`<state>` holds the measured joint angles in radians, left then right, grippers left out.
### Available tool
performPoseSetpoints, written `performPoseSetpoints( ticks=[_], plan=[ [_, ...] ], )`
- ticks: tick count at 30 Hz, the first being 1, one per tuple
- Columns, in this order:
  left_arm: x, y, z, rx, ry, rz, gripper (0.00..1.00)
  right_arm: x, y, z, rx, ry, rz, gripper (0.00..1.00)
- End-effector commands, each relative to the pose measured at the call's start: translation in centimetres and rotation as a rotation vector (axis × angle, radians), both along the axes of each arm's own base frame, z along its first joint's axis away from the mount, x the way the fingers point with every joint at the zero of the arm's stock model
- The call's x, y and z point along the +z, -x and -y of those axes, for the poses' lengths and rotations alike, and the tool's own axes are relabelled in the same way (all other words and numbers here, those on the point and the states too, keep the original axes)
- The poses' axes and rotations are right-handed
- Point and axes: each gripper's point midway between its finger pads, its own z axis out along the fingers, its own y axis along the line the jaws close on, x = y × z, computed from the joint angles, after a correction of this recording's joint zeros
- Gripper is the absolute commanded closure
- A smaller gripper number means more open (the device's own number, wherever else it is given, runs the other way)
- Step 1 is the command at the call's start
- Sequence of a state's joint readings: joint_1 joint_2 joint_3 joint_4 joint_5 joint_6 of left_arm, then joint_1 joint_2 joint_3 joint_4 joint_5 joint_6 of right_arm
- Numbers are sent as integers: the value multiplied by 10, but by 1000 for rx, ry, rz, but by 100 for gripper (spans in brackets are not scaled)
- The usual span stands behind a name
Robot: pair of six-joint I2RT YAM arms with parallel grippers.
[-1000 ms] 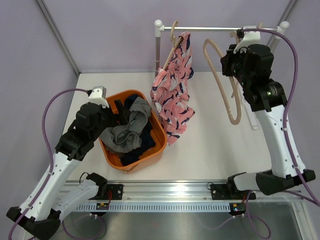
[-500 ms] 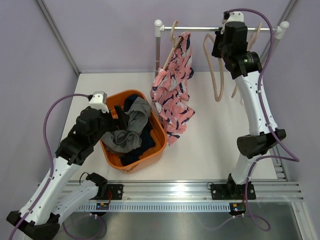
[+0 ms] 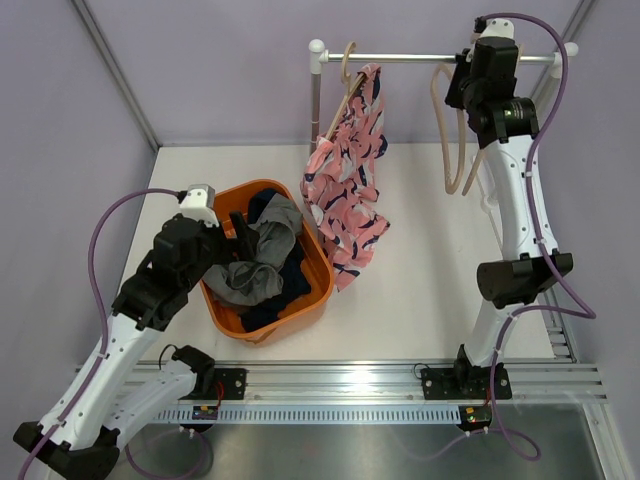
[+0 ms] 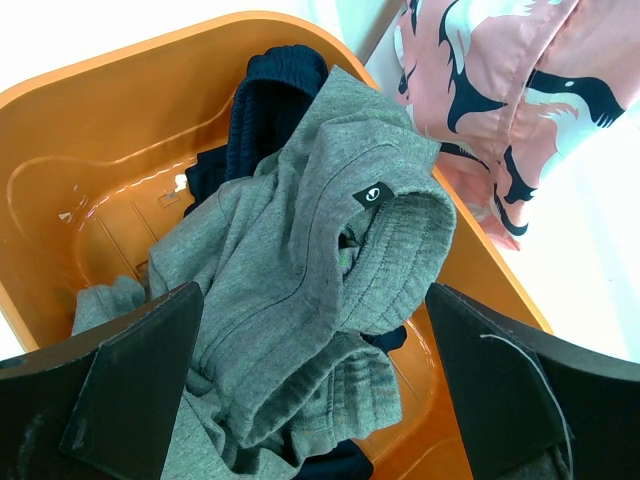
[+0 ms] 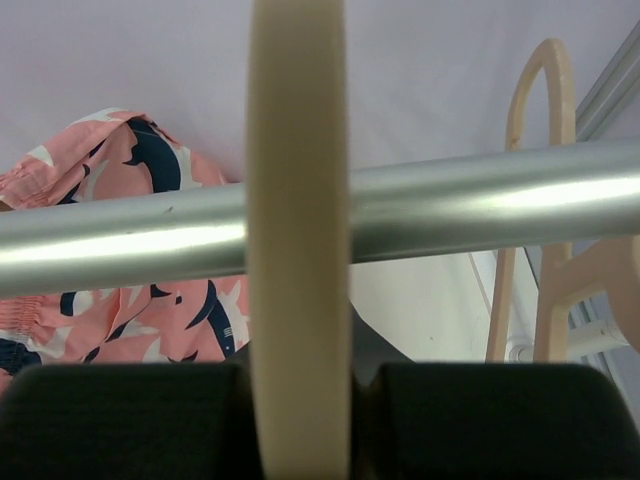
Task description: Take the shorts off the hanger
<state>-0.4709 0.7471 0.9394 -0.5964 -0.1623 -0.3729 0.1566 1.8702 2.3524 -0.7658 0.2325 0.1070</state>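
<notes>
One pair, the pink patterned shorts (image 3: 345, 195), is hung below the rail's (image 3: 410, 57) left end; soft, light, best pinched at the waistband. The right gripper (image 5: 298, 415) is clamped on an empty hanger (image 5: 297, 200), the left gripper (image 4: 325, 380) spread.

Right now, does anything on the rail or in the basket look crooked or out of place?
The pink shorts stand out: their hanger sits steeply tilted on the rail, so the cloth hangs lopsided. The right gripper grips a bare hanger at the rail. Nothing looks spilled or damaged.
</notes>
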Motion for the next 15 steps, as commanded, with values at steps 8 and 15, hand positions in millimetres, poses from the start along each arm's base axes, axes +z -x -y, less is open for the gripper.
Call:
performPoseSetpoints(
  ticks=[8,15],
  plan=[
    [8,-1,5,-29,23,41,1,-21,-15,-8,38,12,-27,100],
    [5,-2,5,-23,21,31,1,-36,-10,-14,65,-1,-55,100]
  ],
)
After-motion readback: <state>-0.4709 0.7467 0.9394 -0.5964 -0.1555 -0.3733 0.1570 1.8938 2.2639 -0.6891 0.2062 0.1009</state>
